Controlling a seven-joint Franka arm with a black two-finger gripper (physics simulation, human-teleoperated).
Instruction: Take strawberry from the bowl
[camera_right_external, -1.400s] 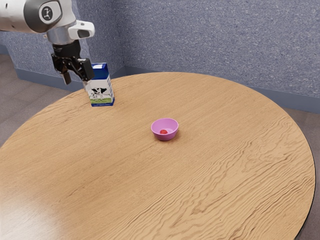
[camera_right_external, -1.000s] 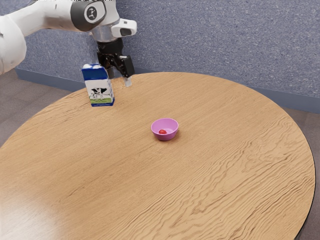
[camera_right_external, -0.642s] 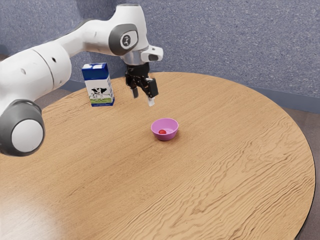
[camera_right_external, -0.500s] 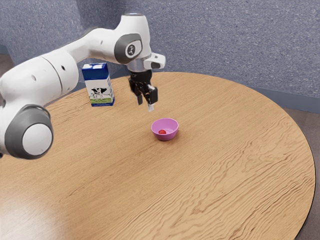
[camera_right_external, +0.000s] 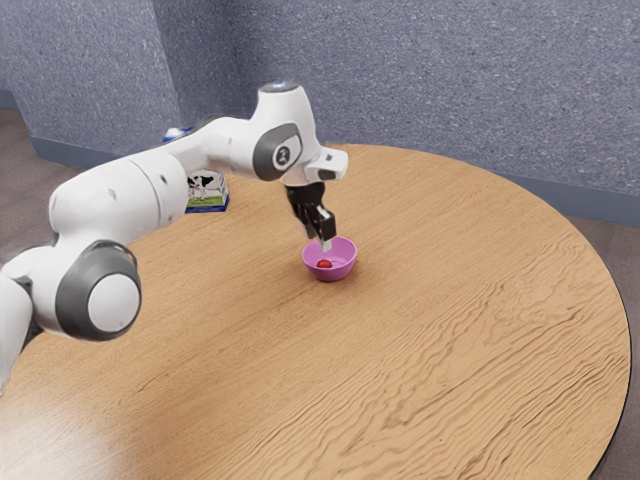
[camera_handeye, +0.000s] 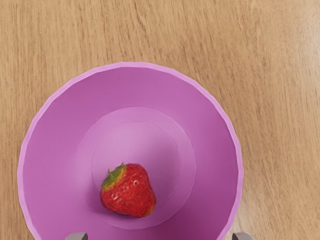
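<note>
My gripper (camera_right_external: 318, 241) is at the far rim of the pink bowl (camera_right_external: 330, 271), its fingers apart, with one fingertip over the bowl's opening. In the wrist view the gripper (camera_handeye: 160, 236) shows two widely spaced fingertips at the lower edge. The red strawberry (camera_right_external: 324, 264) lies inside the bowl. Seen from the hand, the strawberry (camera_handeye: 129, 192) rests on its side on the floor of the bowl (camera_handeye: 210, 145), green leaves at one end. Neither fingertip touches it.
A blue and white milk carton (camera_right_external: 207, 188) stands at the exterior view's upper left, partly hidden behind the arm. The round wooden table (camera_right_external: 450, 330) extends around the bowl, and a speckled grey-blue wall rises behind it.
My arm has swung from the exterior view's upper left toward its right, and the hand has come down to the bowl. The bowl and carton stay where they were.
</note>
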